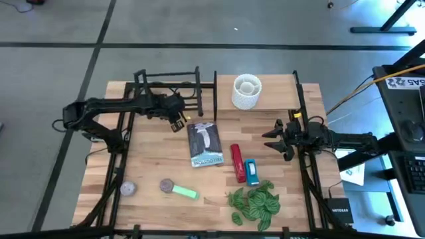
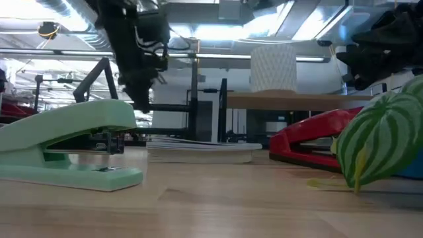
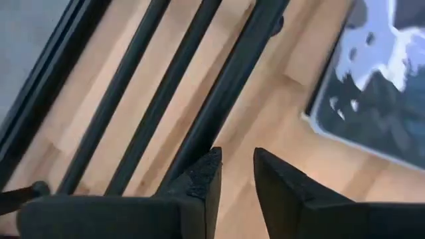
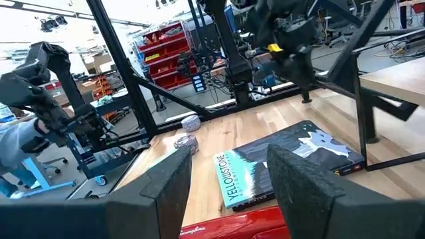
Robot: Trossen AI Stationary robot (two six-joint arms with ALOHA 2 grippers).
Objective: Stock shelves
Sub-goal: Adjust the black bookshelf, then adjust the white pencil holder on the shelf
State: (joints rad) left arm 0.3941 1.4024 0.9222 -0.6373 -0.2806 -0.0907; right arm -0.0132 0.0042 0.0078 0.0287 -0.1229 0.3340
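The small black rack [image 1: 167, 89] stands at the table's far left, and beside it a light-wood shelf board [image 1: 275, 99] carries a white vase [image 1: 247, 91]. My left gripper [image 1: 178, 123] hovers at the rack's near right corner; in its wrist view the fingers [image 3: 236, 176] stand a narrow gap apart with nothing between them, beside a rack bar [image 3: 229, 86]. A Yellowstone book [image 1: 204, 144] lies flat just beyond it. My right gripper [image 1: 274, 137] is open near the shelf's right upright, with nothing between its fingers [image 4: 232, 192]. My left gripper has one fingertip [image 3: 206, 169] right against the rack's lower bar [image 3: 199, 143] in the wrist view. I cannot tell whether it touches the bar. Nothing is between the fingers.
On the near half of the table lie a red stapler [image 1: 237, 162], a blue stapler [image 1: 252, 172], a leafy green plant sprig [image 1: 255, 204], a green stapler [image 1: 179, 189] and a round tape roll [image 1: 128, 189]. Bare wood shows between the book and the left edge.
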